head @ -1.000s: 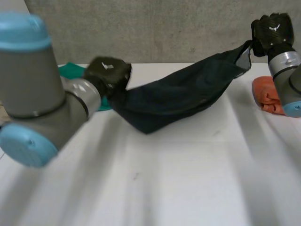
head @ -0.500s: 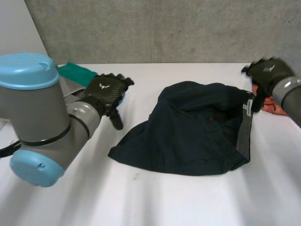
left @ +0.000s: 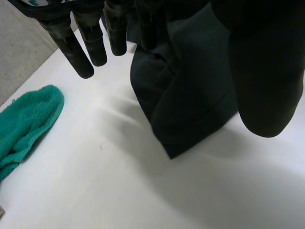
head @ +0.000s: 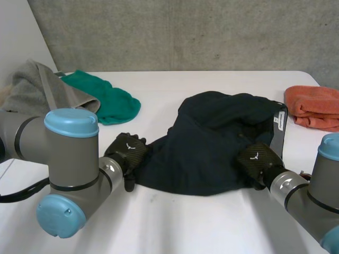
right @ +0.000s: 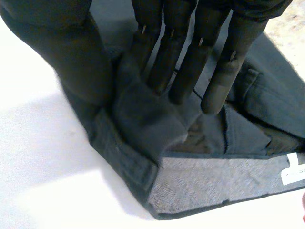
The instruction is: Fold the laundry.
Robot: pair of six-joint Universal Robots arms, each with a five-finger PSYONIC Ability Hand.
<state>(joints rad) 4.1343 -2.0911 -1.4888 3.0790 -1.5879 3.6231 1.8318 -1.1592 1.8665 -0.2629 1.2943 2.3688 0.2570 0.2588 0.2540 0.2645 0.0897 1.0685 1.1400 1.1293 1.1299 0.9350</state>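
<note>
Dark garment [head: 222, 140] lies crumpled mid-table [head: 175, 227], with one hand at each near corner.
The garment's long axis runs left to right, and its bulk lies beyond both hands, away from the robot. The left hand [head: 127, 154] is at the near-left corner with its fingers [left: 78, 47] straight and apart above the cloth, gripping nothing. The right hand [head: 258, 161] is at the near-right edge beside the waistband [head: 279, 138] and pinches a raised fold between straight fingers and thumb [right: 78, 57]. Judgement: the right hand already has hold, so the left must close on its corner before any fold.

Bright, even light — soft shadows
</note>
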